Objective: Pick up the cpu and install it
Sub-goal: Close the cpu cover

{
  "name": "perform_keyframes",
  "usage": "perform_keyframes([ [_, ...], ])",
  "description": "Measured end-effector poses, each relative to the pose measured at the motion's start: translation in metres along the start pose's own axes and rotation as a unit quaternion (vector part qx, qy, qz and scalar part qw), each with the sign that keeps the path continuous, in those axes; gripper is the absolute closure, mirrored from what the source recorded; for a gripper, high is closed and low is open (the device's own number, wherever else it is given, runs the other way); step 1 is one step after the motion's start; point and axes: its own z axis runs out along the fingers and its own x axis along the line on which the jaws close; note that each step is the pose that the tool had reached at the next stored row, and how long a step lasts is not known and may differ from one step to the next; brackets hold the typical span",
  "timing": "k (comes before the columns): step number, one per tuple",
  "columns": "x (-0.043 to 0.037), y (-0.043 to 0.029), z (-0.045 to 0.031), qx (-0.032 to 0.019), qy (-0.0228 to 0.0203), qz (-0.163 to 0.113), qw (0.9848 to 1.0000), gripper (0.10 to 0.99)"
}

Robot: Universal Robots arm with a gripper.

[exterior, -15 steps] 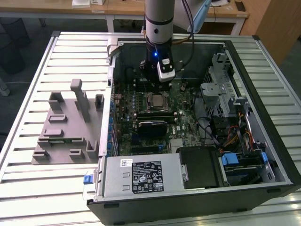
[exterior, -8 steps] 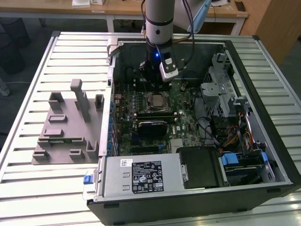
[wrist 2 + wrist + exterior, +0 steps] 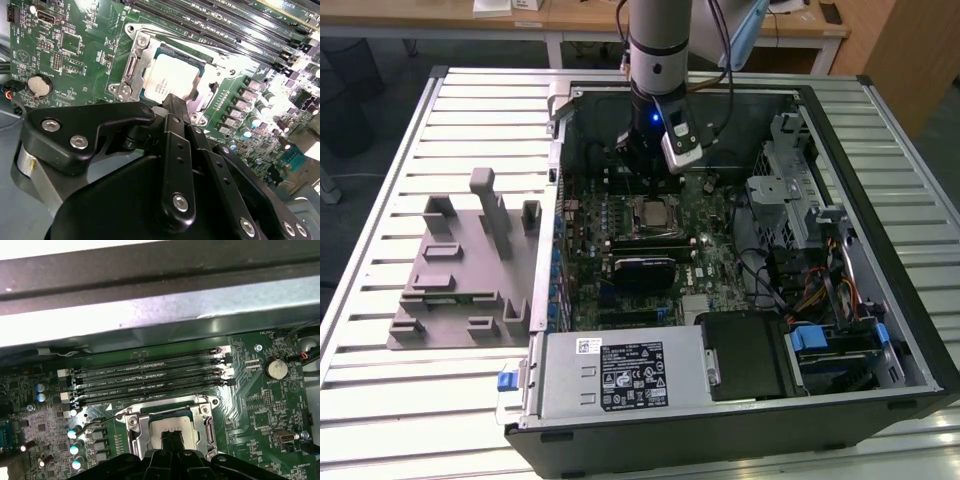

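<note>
**The cpu [image 3: 172, 80] sits in its socket**

The cpu lies flat in the metal socket frame [image 3: 131, 75] on the green board [image 3: 75, 55], inside the open computer case [image 3: 720, 440]. The gripper [image 3: 172, 98] hangs right over the cpu. Its two fingers are pressed together, with nothing between them. I cannot tell if the tips touch the cpu.

A pale slatted metal table [image 3: 380, 400] carries everything. Beneath the gripper [image 3: 645, 185], an open black computer case [image 3: 740, 445] lies on its side on the slats, its interior facing up. To the exterior view's left of the gripper, just beside the case's wall, a grey fixture plate [image 3: 460, 300] with upright posts rests flat on the table
</note>
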Motion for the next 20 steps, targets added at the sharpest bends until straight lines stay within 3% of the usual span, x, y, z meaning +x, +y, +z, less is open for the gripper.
perform_keyframes([
  [8,0.0007,-0.007,0.0044,0.0,-0.0007,0.0,1.0,0.98],
  [20,0.0165,-0.011,0.0139,0.0,-0.0011,0.0,1.0,0.98],
])
